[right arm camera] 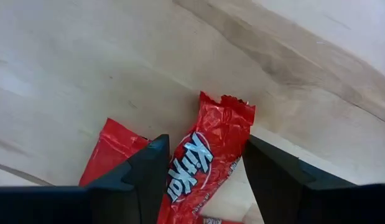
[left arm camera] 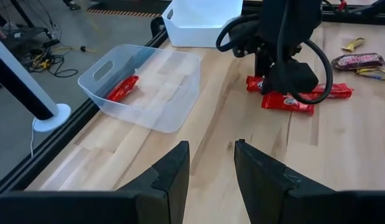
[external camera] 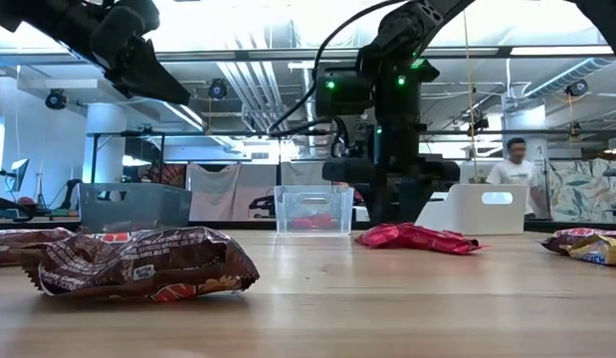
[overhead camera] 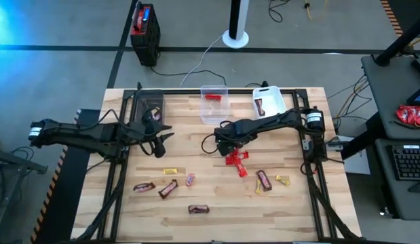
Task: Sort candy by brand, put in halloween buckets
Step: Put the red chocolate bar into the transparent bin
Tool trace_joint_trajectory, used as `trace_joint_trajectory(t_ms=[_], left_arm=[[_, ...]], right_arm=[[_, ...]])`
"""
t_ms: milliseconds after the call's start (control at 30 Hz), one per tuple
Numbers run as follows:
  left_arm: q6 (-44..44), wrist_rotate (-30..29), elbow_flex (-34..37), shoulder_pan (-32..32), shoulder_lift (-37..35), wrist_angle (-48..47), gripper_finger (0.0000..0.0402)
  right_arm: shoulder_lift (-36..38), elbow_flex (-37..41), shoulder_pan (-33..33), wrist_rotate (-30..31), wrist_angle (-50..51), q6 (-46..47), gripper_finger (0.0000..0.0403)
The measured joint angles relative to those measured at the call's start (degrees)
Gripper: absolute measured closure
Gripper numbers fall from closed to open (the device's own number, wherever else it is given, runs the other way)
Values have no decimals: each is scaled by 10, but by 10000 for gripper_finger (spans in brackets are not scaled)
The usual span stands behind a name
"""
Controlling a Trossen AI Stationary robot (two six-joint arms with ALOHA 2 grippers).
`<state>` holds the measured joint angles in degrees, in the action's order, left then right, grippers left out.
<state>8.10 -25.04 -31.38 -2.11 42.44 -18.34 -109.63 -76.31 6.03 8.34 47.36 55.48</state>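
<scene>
Red Kit Kat bars [overhead camera: 235, 161] lie in a small heap on the table near its middle. My right gripper [overhead camera: 226, 148] is down over them. In the right wrist view it [right arm camera: 204, 171] is open, one finger on each side of a red bar [right arm camera: 208, 155] that lies flat; whether they touch the wrapper I cannot tell. My left gripper [overhead camera: 160, 139] is open and raised above the table to the left [external camera: 138, 70]. At the far edge stand the dark grey bin [overhead camera: 148, 105], the clear bin [overhead camera: 214, 103] with a red bar [left arm camera: 124, 87] in it, and the white bin [overhead camera: 269, 102] with a brown bar.
Brown bars [overhead camera: 143, 186] [overhead camera: 168, 189] [overhead camera: 198, 209] [overhead camera: 263, 180], yellow pieces [overhead camera: 170, 171] [overhead camera: 283, 179] and a pink piece [overhead camera: 190, 179] lie scattered on the near half of the table. A black-and-red box [overhead camera: 145, 30] stands on the floor beyond. A person [external camera: 512, 164] is in the room behind.
</scene>
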Motion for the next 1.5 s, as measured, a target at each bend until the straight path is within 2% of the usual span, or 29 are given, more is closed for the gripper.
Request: trace_joint_trajectory(t_ms=[167,467,600,800,933,1033,1100,1367,1500], left_arm=[[3,0,1,0,0,4,290],[3,-1,1,0,0,10,290],[5,-1,1,0,0,14,290],[15,0,1,0,0,19,290],[25,0,1,0,2,28,290],[31,1,1,0,7,34,290],[36,1,1,0,12,40,290],[58,21,1,-1,33,47,290],[60,47,1,-1,42,44,290]], right_arm=[[-7,0,0,-4,-6,0,241],[-8,0,0,-8,-18,-16,326],[2,0,0,4,-14,-28,346],[51,-18,2,13,-15,-66,345],[86,-40,8,76,-34,-103,345],[106,-55,24,149,-75,-146,345],[108,-62,41,172,-112,-181,345],[77,-65,109,173,-275,-289,343],[62,-65,123,168,-320,-307,319]])
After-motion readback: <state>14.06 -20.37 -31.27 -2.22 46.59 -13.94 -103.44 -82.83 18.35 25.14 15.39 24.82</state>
